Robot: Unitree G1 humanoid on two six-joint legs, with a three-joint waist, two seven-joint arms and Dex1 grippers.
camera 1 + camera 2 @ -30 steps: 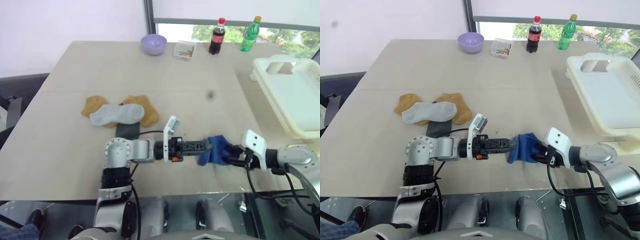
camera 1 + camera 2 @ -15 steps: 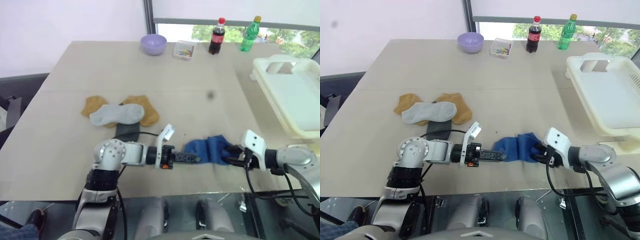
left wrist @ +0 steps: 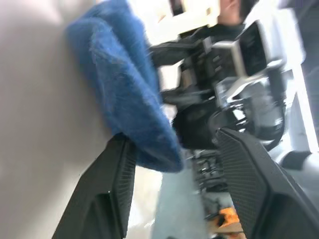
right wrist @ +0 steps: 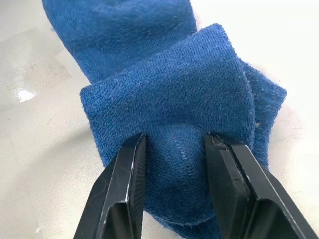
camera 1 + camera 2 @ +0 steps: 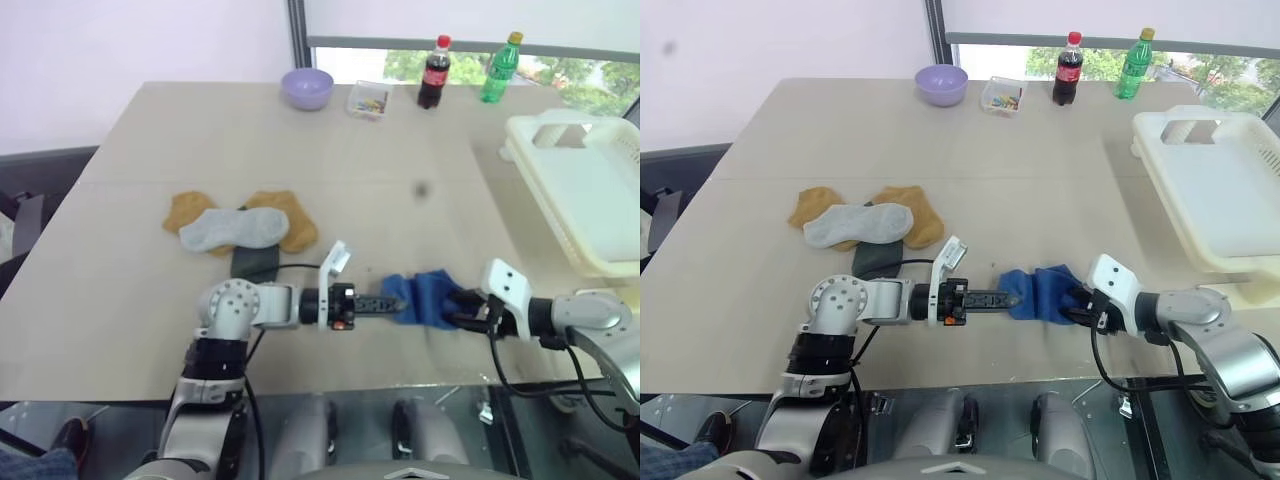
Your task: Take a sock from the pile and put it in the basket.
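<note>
- While the blue sock (image 5: pixel 425 298) lies near the front edge of the table (image 5: pixel 400 170), the left eye view shows both arms meeting at it: the right gripper (image 5: pixel 462 310) bites its right end and the left gripper (image 5: pixel 400 302) reaches level to its left end. The basket (image 5: pixel 590 195) stands well to the right of the sock and farther back; the pile (image 5: pixel 240 225) (mustard pieces, a light grey one, a dark one) lies to the sock's left and farther back.
- From the right eye view the same layout holds, with the lilac bowl (image 5: pixel 941 84), a small clear box (image 5: pixel 1003 95) and two bottles (image 5: pixel 1068 68) far behind the sock along the table's back edge.
- Seen from the left wrist, the two fingers (image 3: pixel 112 194) stand apart, with the sock's folded edge hanging between them, close against one; they are not pinching it.
- Seen from the right wrist, the fingers (image 4: pixel 124 194) squeeze a bunched fold of the sock between them, so this hand has the grip.
- Judging by this, the sock is out of the pile and held by the right hand, and the carry has not started. Next, I judge, the left gripper should clear the fabric, and the right arm should lift and swing right over the basket rim before letting go.
</note>
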